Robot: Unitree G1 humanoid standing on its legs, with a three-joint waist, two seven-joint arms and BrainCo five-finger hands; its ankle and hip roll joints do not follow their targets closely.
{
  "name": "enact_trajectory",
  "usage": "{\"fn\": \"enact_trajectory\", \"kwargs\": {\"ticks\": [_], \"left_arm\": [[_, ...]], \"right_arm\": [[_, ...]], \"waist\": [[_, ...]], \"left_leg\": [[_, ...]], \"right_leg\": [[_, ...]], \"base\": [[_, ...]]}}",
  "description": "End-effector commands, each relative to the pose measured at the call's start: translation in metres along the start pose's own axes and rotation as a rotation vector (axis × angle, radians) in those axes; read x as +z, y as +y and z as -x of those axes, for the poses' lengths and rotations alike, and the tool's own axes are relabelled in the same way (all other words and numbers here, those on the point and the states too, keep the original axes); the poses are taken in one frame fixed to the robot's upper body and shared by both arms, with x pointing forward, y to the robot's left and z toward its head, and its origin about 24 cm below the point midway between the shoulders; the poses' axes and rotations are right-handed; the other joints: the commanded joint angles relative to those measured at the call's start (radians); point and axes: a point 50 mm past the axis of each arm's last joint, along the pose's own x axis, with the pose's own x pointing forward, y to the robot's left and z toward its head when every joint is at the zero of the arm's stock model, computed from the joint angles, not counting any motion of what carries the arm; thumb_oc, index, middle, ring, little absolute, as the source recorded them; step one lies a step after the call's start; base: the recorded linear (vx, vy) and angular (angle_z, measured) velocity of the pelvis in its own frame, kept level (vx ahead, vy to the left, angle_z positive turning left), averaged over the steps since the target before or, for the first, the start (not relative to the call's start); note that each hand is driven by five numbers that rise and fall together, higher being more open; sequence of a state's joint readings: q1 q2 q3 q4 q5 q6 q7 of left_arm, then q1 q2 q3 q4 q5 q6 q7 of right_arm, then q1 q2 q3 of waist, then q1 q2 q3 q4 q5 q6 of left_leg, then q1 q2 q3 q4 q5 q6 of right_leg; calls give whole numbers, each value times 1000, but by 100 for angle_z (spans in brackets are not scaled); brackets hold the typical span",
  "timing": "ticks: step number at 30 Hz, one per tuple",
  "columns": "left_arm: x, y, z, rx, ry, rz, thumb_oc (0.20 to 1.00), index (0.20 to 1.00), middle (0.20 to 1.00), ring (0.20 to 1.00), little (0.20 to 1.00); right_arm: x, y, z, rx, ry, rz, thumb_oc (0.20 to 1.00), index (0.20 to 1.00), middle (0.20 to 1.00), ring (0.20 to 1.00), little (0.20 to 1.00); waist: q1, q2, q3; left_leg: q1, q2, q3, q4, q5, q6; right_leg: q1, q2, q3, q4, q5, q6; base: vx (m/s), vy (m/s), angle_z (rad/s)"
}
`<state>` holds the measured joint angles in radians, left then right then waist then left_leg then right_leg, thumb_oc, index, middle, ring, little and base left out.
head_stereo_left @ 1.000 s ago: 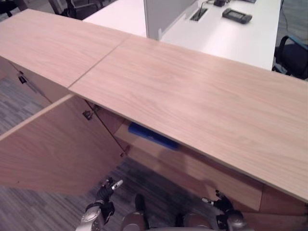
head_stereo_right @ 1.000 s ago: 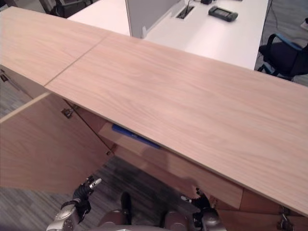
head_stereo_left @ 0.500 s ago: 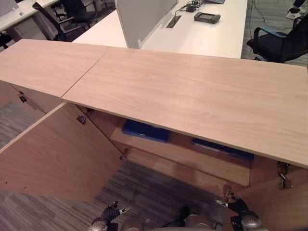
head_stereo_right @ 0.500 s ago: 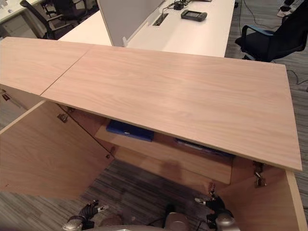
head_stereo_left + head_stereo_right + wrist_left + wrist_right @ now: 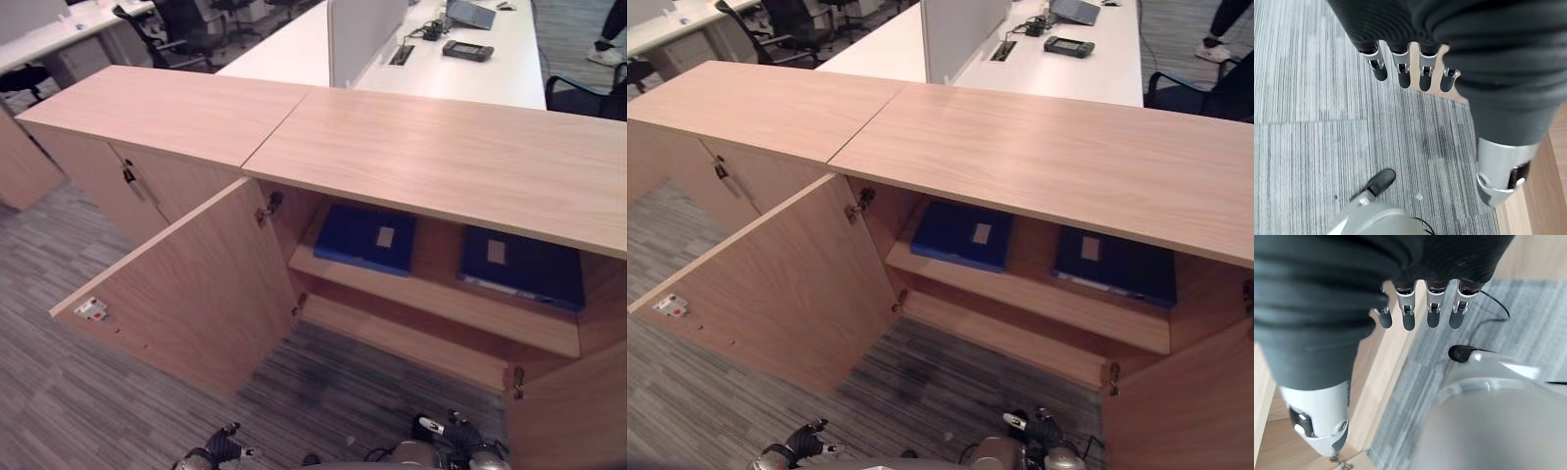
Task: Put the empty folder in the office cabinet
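Your left hand (image 5: 1410,68) and right hand (image 5: 1420,308) hung low with fingers relaxed, holding nothing. Two blue folders (image 5: 367,237) lay flat on the open cabinet's (image 5: 441,166) upper shelf (image 5: 431,299).

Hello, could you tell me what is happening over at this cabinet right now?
The robot stands in front of the open cabinet. Two blue folders lie flat on its upper shelf. The left door is swung wide. Both hands, left hand and right hand, hang low with straight fingers, holding nothing.
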<state>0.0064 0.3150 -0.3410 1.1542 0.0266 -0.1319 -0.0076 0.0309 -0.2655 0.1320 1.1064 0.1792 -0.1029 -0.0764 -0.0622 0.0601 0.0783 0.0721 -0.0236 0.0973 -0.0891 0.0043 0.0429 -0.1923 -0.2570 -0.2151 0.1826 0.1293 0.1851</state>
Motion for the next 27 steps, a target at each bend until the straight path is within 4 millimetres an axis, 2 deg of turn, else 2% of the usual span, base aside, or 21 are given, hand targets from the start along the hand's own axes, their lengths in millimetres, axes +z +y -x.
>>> {"fn": "enact_trajectory", "kwargs": {"ticks": [1,3,5,7,10,14,18,22,25,27], "left_arm": [[26,20,-3,75,-101,46,1000,1000,1000,1000,1000],[31,19,-4,68,-121,45,1000,1000,1000,1000,1000],[35,18,-5,65,-131,41,1000,1000,1000,1000,1000],[42,13,-6,50,-153,44,1000,1000,1000,1000,1000],[44,6,-6,35,-158,52,1000,1000,1000,1000,1000],[42,-1,-6,4,-158,17,1000,1000,1000,1000,1000],[41,-6,-7,-20,-144,5,1000,1000,1000,1000,1000],[37,-7,-7,-9,-121,43,1000,1000,1000,1000,1000],[32,-11,-7,-14,-100,62,1000,1000,1000,1000,1000],[27,-14,-6,-23,-88,52,1000,1000,1000,1000,1000]], "right_arm": [[31,-13,-5,-13,-108,25,1000,1000,1000,1000,1000],[26,-14,-5,-18,-89,32,1000,1000,1000,1000,1000],[24,-16,-4,-23,-83,34,1000,1000,1000,1000,1000],[16,-23,-3,-40,-51,42,1000,1000,1000,1000,1000],[15,-26,-3,-49,-43,56,1000,1000,1000,1000,1000],[15,-32,-3,-60,-40,66,1000,1000,1000,1000,1000],[23,-41,-4,-83,-70,26,1000,1000,1000,1000,1000],[30,-42,-4,-70,-96,42,1000,1000,1000,1000,1000],[30,-42,-4,-67,-94,46,1000,1000,1000,1000,1000],[31,-42,-4,-67,-96,58,1000,1000,1000,1000,1000]], "waist": [[19,-6,57],[16,-14,53],[9,-14,53],[4,-22,46],[10,-22,37],[7,-15,36],[-12,-10,65],[-14,-19,92],[-15,-21,86],[-4,-14,79]], "left_leg": [[-36,53,24,22,-22,-86],[-30,45,34,23,-21,-89],[-28,45,32,24,-19,-92],[-23,43,37,21,-20,-92],[-19,49,44,19,-22,-95],[-6,64,43,36,-26,-101],[-61,88,54,175,-35,-142],[-139,121,43,353,28,-183],[-150,168,73,282,14,-175],[-149,170,54,185,30,-170]], "right_leg": [[94,113,-78,17,-174,-36],[114,117,-111,-12,-186,-46],[115,127,-92,-24,-185,-50],[139,141,-35,-74,-172,-53],[159,138,-43,-105,-162,-51],[186,157,-5,-134,-165,-68],[199,158,12,-141,-186,-92],[240,155,30,-168,-193,-118],[263,138,20,-188,-198,-102],[266,143,24,-189,-201,-94]], "base": [[-10,48,-31],[28,-12,-13],[40,-20,12],[71,-66,2],[72,-107,-14],[66,-81,-19],[-17,-90,3],[14,-54,8],[115,54,0],[206,101,8]]}}
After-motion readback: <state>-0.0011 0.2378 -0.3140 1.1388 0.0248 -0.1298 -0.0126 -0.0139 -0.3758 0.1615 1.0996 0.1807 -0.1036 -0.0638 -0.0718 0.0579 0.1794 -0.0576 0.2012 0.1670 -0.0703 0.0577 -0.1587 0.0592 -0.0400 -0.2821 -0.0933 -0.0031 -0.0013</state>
